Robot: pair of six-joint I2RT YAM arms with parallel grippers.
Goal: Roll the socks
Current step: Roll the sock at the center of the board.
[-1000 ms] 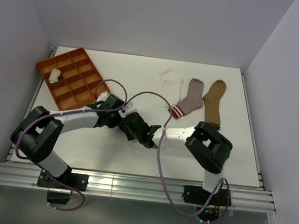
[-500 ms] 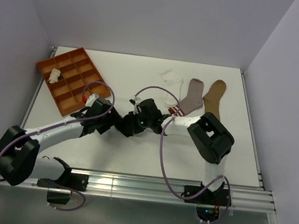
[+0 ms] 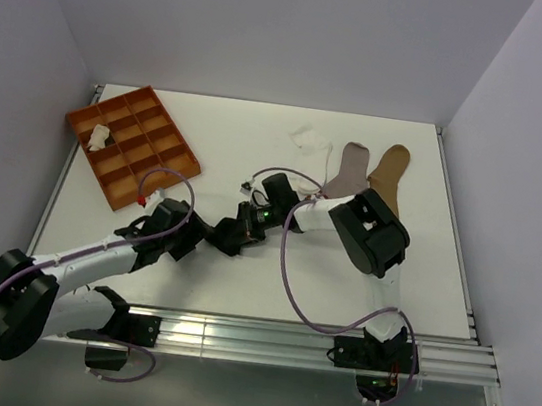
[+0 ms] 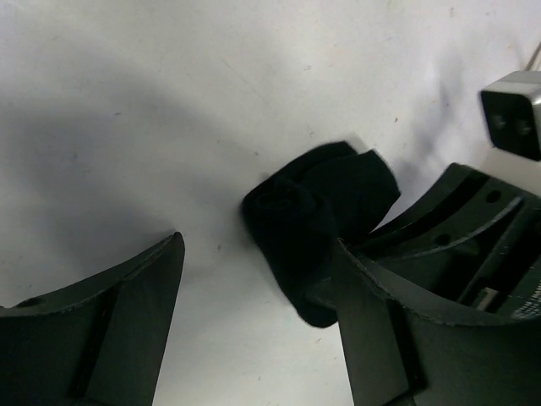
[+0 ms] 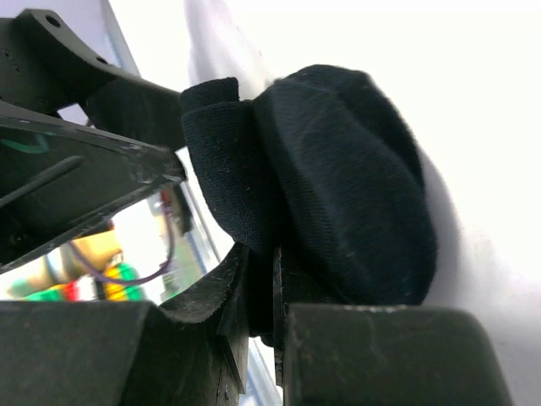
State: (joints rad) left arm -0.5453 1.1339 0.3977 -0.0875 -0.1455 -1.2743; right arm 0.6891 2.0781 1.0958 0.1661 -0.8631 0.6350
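Observation:
A black sock (image 4: pixel 308 224), rolled into a tight bundle, lies on the white table near the middle (image 3: pixel 238 230). My right gripper (image 5: pixel 275 262) is shut on a fold of it, with black fabric pinched between the two fingers. My left gripper (image 4: pixel 258 254) stands open around the roll, which rests against its right finger (image 4: pixel 380 338) and clear of the left one. In the top view the two grippers meet tip to tip, left gripper (image 3: pixel 201 238) and right gripper (image 3: pixel 255 217). White (image 3: pixel 310 139), grey (image 3: pixel 349 169) and tan (image 3: pixel 388 172) socks lie flat at the back.
An orange compartment tray (image 3: pixel 151 121) sits at the back left with a small cream sock (image 3: pixel 99 134) in one cell. The right arm's elbow (image 3: pixel 370 232) partly covers the grey and tan socks. Purple cables loop over both arms.
My left gripper has opened off the black roll and its arm has swung back toward the near left. The right gripper kept hold of the sock and stayed about where it was.

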